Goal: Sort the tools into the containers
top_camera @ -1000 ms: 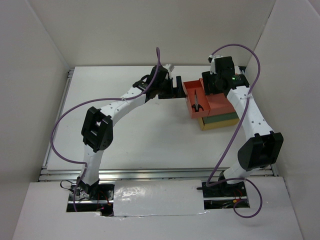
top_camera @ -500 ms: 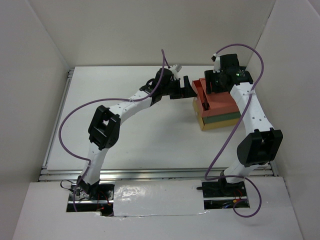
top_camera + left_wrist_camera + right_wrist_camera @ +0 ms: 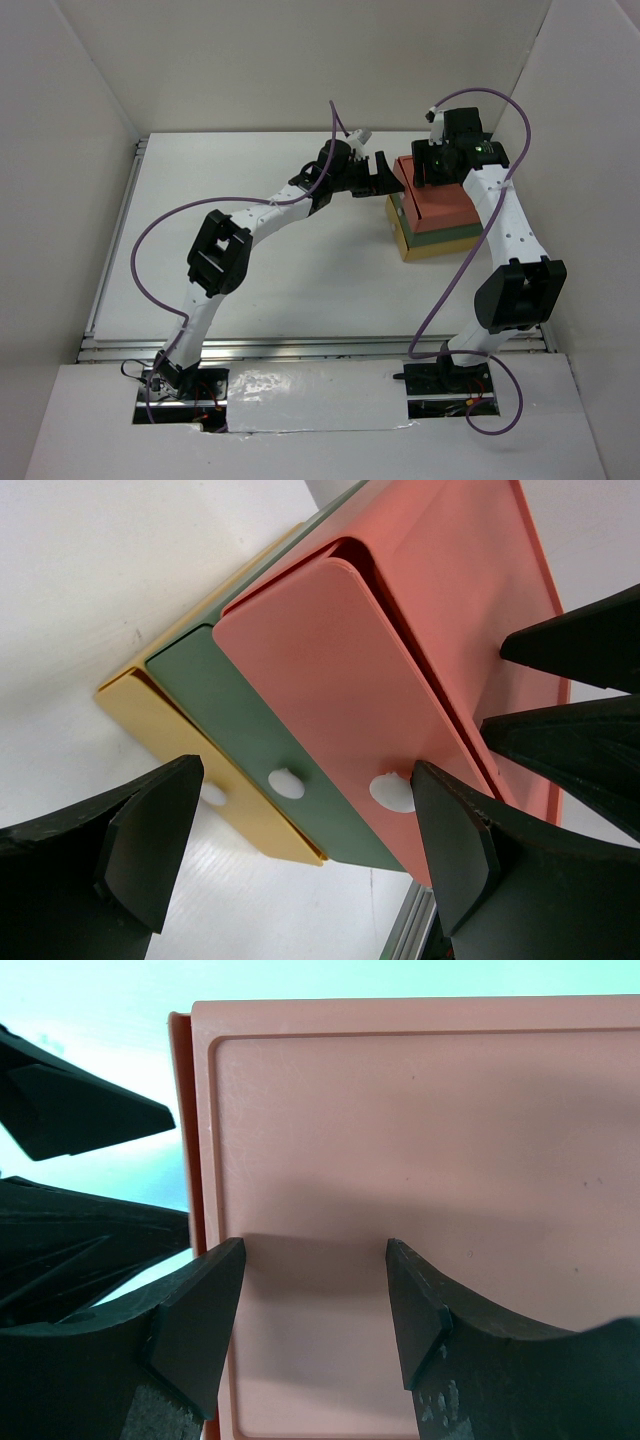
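Observation:
The containers are a stack of three drawers: red-orange on top (image 3: pixel 447 205), dark green in the middle (image 3: pixel 452 234), yellow at the bottom (image 3: pixel 440 248). All three fronts sit nearly flush in the left wrist view: red-orange (image 3: pixel 330 670), green (image 3: pixel 245 735), yellow (image 3: pixel 165 725). My left gripper (image 3: pixel 388 177) is open and empty, its jaws spread against the drawer fronts (image 3: pixel 300 845). My right gripper (image 3: pixel 430 168) is open and empty, fingers resting on the red-orange lid (image 3: pixel 430 1130) near its front edge (image 3: pixel 315 1300). No tools are in view.
The stack stands at the far right of the white table (image 3: pixel 270 250), close to the right wall (image 3: pixel 590 200). A metal rail (image 3: pixel 300 345) runs along the table's near edge. Purple cables loop over both arms.
The red-orange drawer was pulled out with a dark tool lying in it. My left gripper moved right and pushed it in; it is now nearly closed. The right gripper stayed on the lid.

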